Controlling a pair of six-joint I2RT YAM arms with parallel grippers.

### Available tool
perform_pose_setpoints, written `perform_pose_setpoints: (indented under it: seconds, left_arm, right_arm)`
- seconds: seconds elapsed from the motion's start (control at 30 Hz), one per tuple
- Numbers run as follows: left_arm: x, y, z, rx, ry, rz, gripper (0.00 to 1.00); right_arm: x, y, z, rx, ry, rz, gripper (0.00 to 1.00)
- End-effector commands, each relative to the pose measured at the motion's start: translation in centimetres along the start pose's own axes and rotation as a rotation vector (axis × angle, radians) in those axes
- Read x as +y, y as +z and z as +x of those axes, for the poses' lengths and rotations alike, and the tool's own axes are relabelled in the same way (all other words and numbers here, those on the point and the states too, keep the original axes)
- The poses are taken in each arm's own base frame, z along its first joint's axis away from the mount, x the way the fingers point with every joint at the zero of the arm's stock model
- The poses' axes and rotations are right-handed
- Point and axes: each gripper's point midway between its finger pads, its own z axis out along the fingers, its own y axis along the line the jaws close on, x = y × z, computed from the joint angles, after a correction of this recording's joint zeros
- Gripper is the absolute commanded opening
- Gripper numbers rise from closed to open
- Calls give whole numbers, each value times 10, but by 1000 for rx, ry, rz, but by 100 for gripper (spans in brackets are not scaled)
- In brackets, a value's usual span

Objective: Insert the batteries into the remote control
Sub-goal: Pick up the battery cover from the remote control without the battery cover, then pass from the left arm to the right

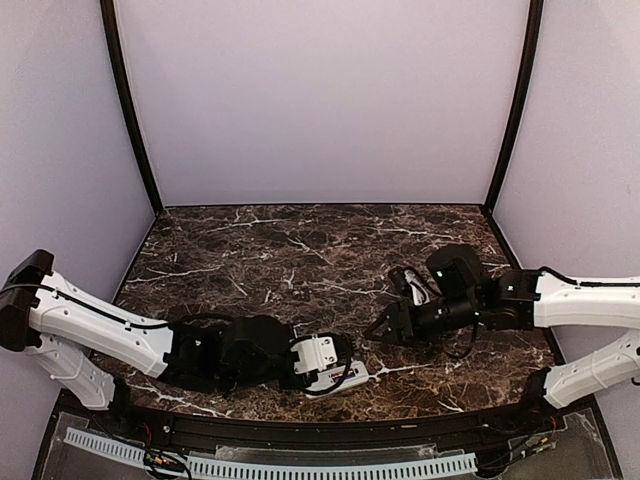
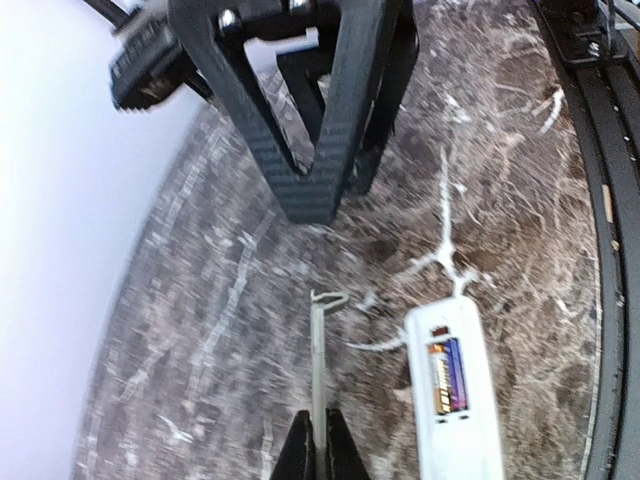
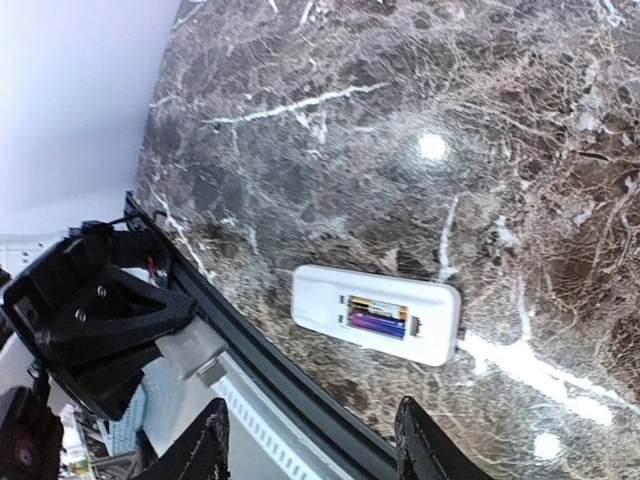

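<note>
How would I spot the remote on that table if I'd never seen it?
Look at the dark marble table, near its front edge. The remote is the slim white slab lying flat there, back up. Unlike the thin grey cover pinched in the left fingers beside it, it has an open bay showing a purple and a gold battery.

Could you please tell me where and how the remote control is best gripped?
Probably across its two long edges, on the plain end beside the bay, coming straight down from above. The remote control lies flat on the table, back up, with batteries exposed in the open bay; its slim width suits the jaws.
</note>
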Motion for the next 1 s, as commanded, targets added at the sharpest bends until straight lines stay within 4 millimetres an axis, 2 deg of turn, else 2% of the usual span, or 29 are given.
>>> perform_pose_setpoints:
  seconds: [0.0, 0.1, 0.13, 0.17, 0.2, 0.23, 0.37, 0.53, 0.8, 0.97]
  left_arm:
    - [67, -39, -47, -140, 208, -406, 0]
    - [89, -58, -61, -177, 320, -586, 0]
    - [88, -57, -56, -156, 357, -614, 0]
    - [97, -66, -66, -181, 390, -686, 0]
    - [94, -62, -62, -160, 424, -708, 0]
    - [103, -74, -71, -185, 446, -782, 0]
    - [93, -72, -79, -170, 579, -891, 0]
    - [85, -69, -90, -197, 595, -888, 0]
    - [87, -76, -97, -211, 589, -900, 0]
    - [87, -77, -96, -203, 587, -902, 0]
  right_arm:
    - [47, -21, -25, -79, -13, -145, 58]
    - [72, -27, -32, -90, -38, -244, 69]
    - [80, -29, -34, -98, -45, -275, 72]
    - [88, -32, -36, -106, -54, -304, 74]
    - [95, -34, -37, -114, -60, -328, 74]
    - [100, -37, -38, -119, -64, -346, 75]
    - [115, -41, -42, -142, -68, -403, 75]
    - [115, -43, -42, -156, -64, -397, 74]
    - [84, -24, -34, -118, -6, -267, 70]
    - [93, -15, -26, -49, -9, -323, 49]
